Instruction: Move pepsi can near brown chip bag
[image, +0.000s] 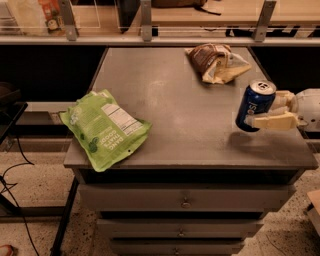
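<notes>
**Can in the grip, bag just up the table**

A grey cabinet top (170, 100) fills the middle of the frame, with drawers (185, 200) below it and a railed shelf along the top edge. The gripper (265, 109) reaches in from the right edge of the frame, its pale fingers (272, 121) clamped on the pepsi can (254, 102). The can sits at mid-right, tilted with its silver top leaning up and to the right. The shadow beneath suggests it is just clear of the surface.

The brown chip bag (215, 62) lies in the upper right part of the top, up and a little left of the can. The two are near each other but apart. As I see it, the move is a short carry toward the back of the cabinet. Bare surface lies between can and bag, so there is room to set the can down. The right edge of the top is close beside the gripper. A green bag (105, 127) lies well away at the lower left, overhanging the front corner.
</notes>
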